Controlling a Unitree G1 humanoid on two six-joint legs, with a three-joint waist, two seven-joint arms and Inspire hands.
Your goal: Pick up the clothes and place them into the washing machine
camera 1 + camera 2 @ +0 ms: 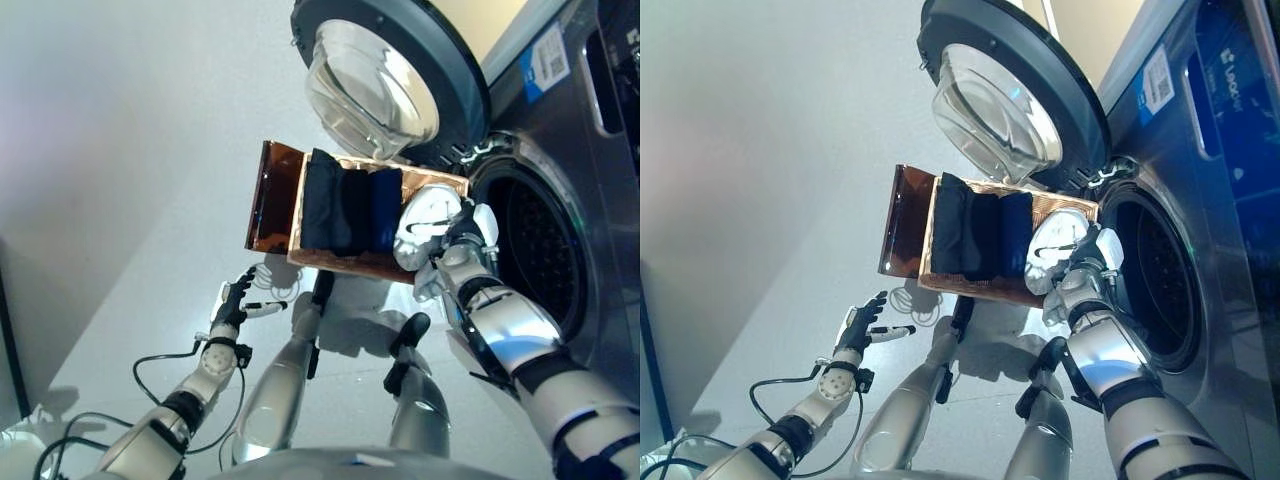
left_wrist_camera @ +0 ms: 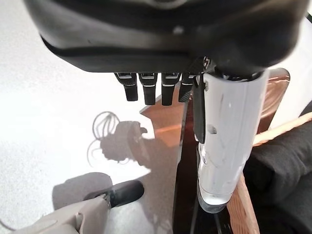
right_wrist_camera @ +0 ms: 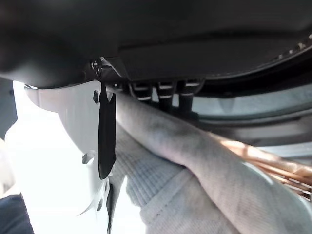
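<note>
A wicker basket [image 1: 345, 264] stands on a brown translucent stand before the washing machine. It holds folded dark clothes [image 1: 345, 210] and, at the end nearest the machine, a pale grey-white knit garment [image 1: 425, 225]. My right hand [image 1: 462, 240] is at that garment beside the open drum [image 1: 535, 250]. In the right wrist view its fingers [image 3: 163, 90] are straight at the edge of the knit garment [image 3: 185, 161], with the white-covered thumb on the near side. My left hand [image 1: 235, 300] hangs over the floor to the basket's left, its fingers [image 2: 146, 90] straight and holding nothing.
The round glass door [image 1: 380, 80] stands swung open above the basket's far side. The brown translucent stand [image 1: 272, 195] sticks out from under the basket's left end. A thin looped shadow [image 1: 278, 285] lies on the floor by the basket.
</note>
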